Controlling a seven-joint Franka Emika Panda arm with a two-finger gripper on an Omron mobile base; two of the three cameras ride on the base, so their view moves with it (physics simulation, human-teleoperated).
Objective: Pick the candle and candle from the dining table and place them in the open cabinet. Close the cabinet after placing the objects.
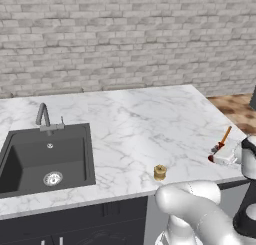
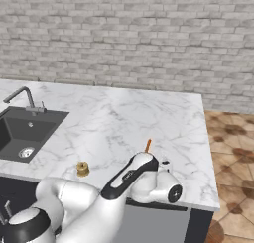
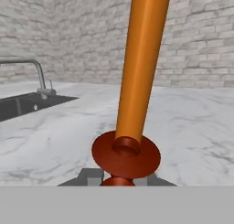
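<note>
Your claw (image 3: 118, 178) was drawn in narrow around the red base of the tall orange candle (image 3: 139, 67), low down beneath its saucer-like red collar; the finger tips (image 3: 91, 176) were just visible either side of the base. Whether the base was lifted off the worktop (image 1: 145, 124) or resting on it, you could not tell.

In the left base view the claw (image 1: 218, 154) sat at the near right edge of the marble worktop, with the candle (image 1: 225, 136) rising out of it. Its long axis ran upward but tilted, the orange tip leaning up and to the right, the red base at the bottom. In the right base view the candle (image 2: 148, 146) poked up behind the arm's wrist.

The second candle (image 1: 160, 172), a short brass-coloured one, stood apart to the left near the worktop's front edge, between the claw and the black sink (image 1: 45, 159) with its metal tap (image 1: 44, 116).
</note>
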